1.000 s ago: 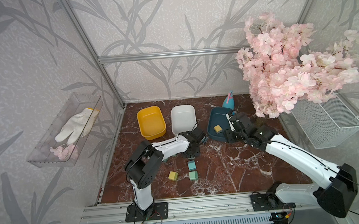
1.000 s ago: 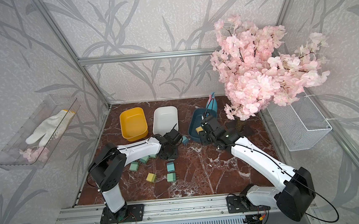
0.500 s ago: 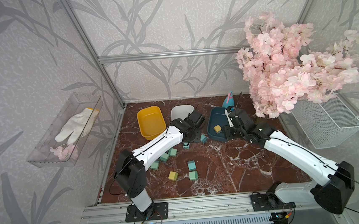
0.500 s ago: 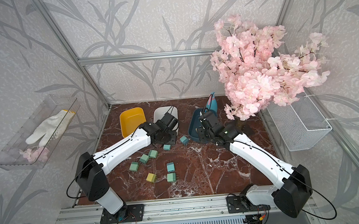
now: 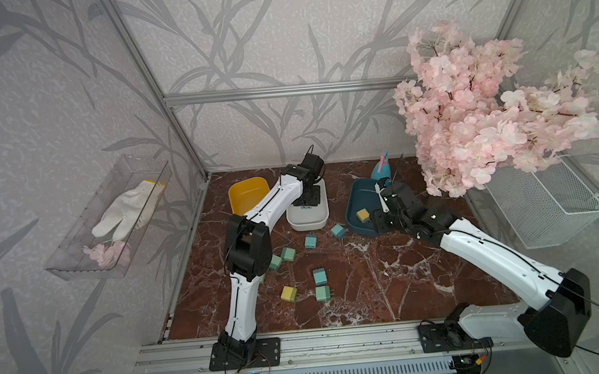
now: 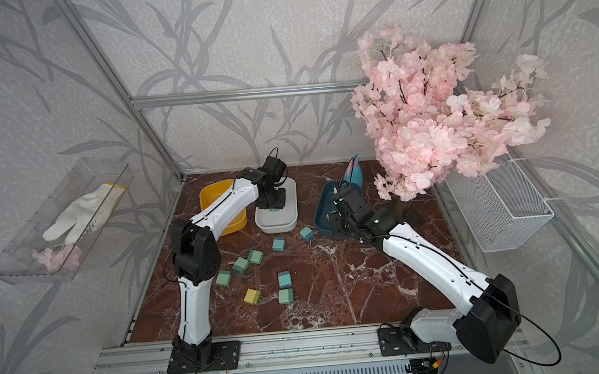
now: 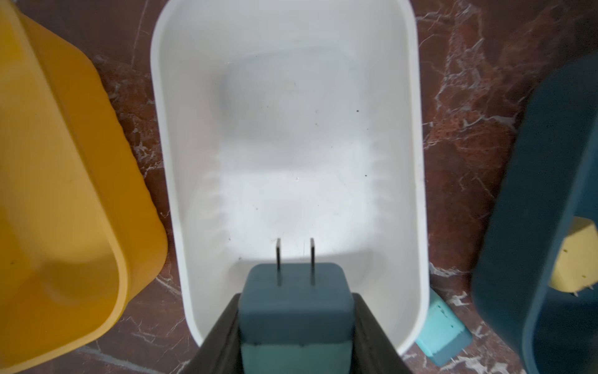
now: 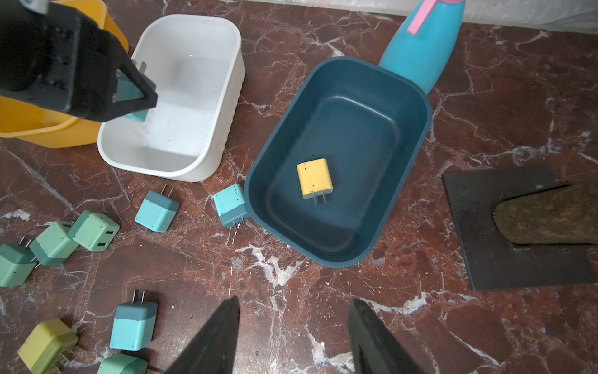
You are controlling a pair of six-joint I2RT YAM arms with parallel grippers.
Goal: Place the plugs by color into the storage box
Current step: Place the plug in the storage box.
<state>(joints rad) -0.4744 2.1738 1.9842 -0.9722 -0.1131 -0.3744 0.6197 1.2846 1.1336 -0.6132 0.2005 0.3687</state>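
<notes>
Fingers (image 7: 220,336) on the left gripper (image 7: 296,296) are clamped on a blue plug (image 7: 295,319), prongs poking out past the tips, hanging over the near end of the white box (image 7: 174,129) below them, so dropping now might clip the rim and bounce out, while the right gripper (image 8: 294,299) hangs spread and empty.

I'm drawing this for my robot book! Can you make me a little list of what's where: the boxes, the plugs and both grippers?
Left gripper: shut on a blue plug, held over the white box
Right gripper: open, empty, over the table by the blue box
White box: nothing lying inside
Blue box: one yellow plug inside
Yellow box: nothing seen inside, part hidden
Loose on table: four green plugs, three loose blue plugs, one loose yellow plug
</notes>
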